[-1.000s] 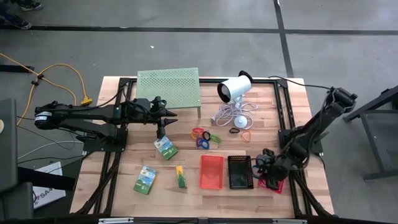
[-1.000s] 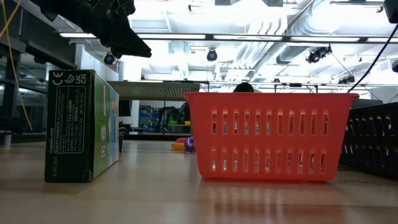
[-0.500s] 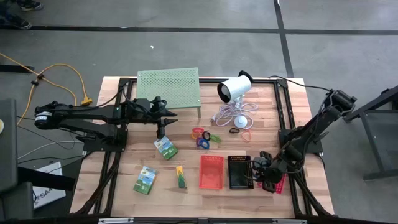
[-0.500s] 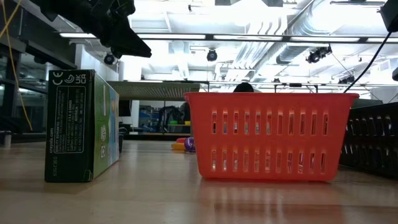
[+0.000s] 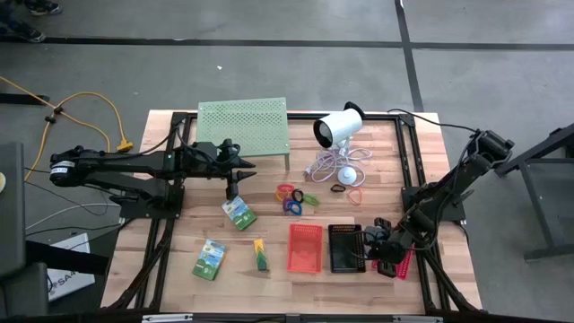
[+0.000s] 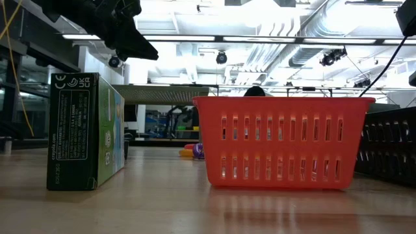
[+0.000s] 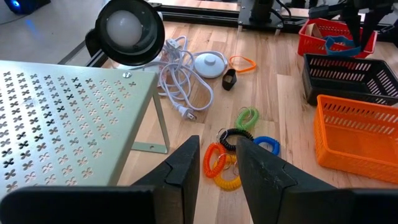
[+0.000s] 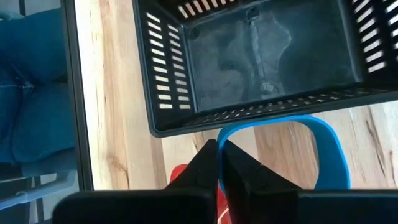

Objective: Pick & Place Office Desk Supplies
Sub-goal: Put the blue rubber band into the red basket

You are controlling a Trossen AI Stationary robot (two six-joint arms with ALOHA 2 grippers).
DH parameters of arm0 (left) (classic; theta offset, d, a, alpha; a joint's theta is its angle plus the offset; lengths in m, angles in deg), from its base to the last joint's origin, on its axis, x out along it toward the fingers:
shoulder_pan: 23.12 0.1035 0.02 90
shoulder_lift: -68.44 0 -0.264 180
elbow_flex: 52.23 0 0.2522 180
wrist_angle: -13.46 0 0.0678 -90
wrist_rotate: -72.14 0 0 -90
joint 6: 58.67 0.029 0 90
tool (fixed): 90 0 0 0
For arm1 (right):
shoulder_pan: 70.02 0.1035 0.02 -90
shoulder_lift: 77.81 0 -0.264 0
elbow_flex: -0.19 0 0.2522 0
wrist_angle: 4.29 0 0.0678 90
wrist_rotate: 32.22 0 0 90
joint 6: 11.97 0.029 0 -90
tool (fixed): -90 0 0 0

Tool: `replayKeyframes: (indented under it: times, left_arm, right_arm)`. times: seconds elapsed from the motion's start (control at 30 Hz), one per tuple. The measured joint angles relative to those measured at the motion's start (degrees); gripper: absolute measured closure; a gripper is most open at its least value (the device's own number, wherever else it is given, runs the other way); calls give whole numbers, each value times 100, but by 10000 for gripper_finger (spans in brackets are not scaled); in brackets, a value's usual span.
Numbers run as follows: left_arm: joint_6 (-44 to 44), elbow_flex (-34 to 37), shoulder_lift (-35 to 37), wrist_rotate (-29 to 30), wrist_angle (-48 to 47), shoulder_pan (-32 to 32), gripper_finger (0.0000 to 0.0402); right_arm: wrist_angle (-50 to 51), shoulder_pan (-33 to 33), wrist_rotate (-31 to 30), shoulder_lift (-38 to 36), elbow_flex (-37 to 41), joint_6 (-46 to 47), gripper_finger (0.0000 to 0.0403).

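Right pincer [image 5: 384, 254] sits low at the near right of the counter [image 5: 377, 144], over the pink basket [image 5: 405, 264], fingers pressed together on a blue band [image 8: 323, 146]. The band loops out past the fingertips, just beside the black basket [image 5: 345, 248]. In the left wrist view the band hangs above the pink basket's opening.

Left pincer [image 5: 235, 184] hovers near the pale-green stand [image 5: 243, 124], fingers spread a little, holding nothing. One green pack [image 5: 239, 213] lies just to its near side.

Counts:
- Baskets: 3, in a row (red [image 5: 305, 247], black, pink). The red one is farthest from the right pincer.
- Green packs: 3. Besides the one at the left pincer, a second [image 5: 210, 259] and a small third [image 5: 260, 257] lie toward the counter's near edge.
- Coiled loops [image 7: 231, 152] ahead of the left pincer: at least 5 (red, yellow, black, green, blue), bunched and touching.
- One orange band [image 7: 242, 63] beside the white lamp's [image 5: 338, 127] cable.
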Motion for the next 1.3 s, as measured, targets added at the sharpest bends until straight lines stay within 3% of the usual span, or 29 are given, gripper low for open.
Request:
replayKeyframes:
  times: [0.47,1.3]
  left_arm:
    - [0,0,0,-1,-2,-2,300]
    - [0,2,2,-1,0,-1,300]
  right_arm:
    - [269,194,-144,-448,0,694,399]
    - [1580,1800,-82,-662,0,3877,399]
